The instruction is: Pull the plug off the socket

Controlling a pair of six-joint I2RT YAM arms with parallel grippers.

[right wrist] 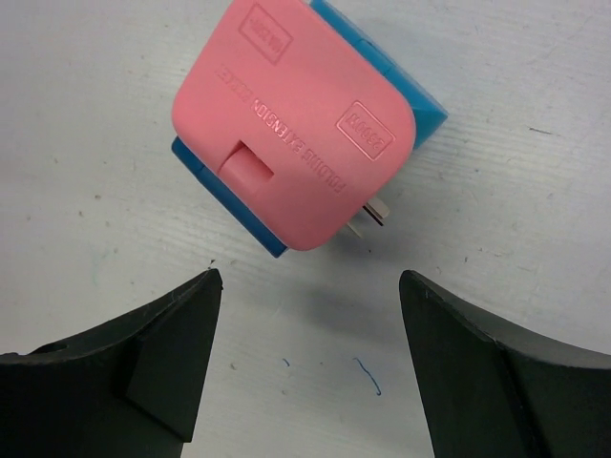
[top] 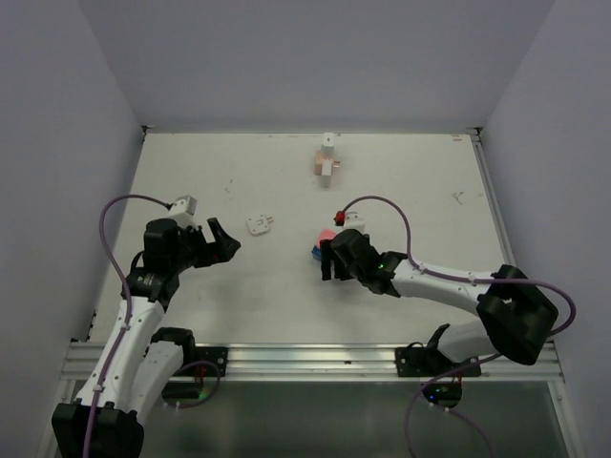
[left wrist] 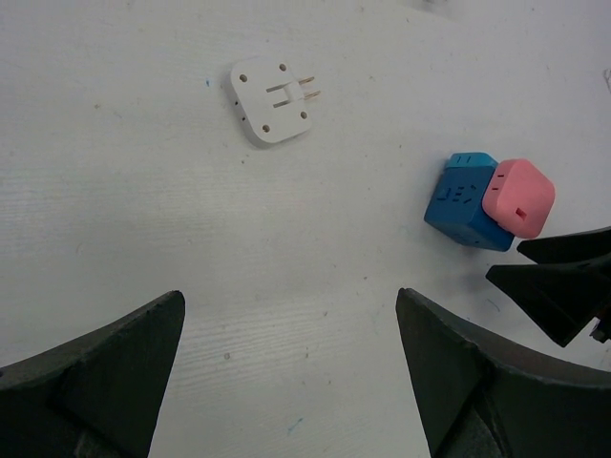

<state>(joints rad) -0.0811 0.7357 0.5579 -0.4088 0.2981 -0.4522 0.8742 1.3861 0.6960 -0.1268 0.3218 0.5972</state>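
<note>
Right gripper (right wrist: 310,277) spread wide just short of the pink plug (right wrist: 286,134), which you see seated in the blue socket cube (left wrist: 460,202); left gripper (left wrist: 288,294) also spread, well apart.

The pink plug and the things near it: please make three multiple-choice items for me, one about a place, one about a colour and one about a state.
1. Where is the pink plug?
A. Just in front of the right tool
B. At the back edge, far from both arms
C. Lifted in the air

2. What colour is the socket that the plug is joined to?
A. White
B. Blue
C. Green

3. In what state is the right tool?
A. Shut on the plug
B. Open, holding nothing
C. Out of view

Answers:
1 A: the right wrist view shows the plug lying just beyond that tool.
2 B: a blue block shows behind and beside the pink one.
3 B: its fingers stand wide apart and touch nothing.
</note>
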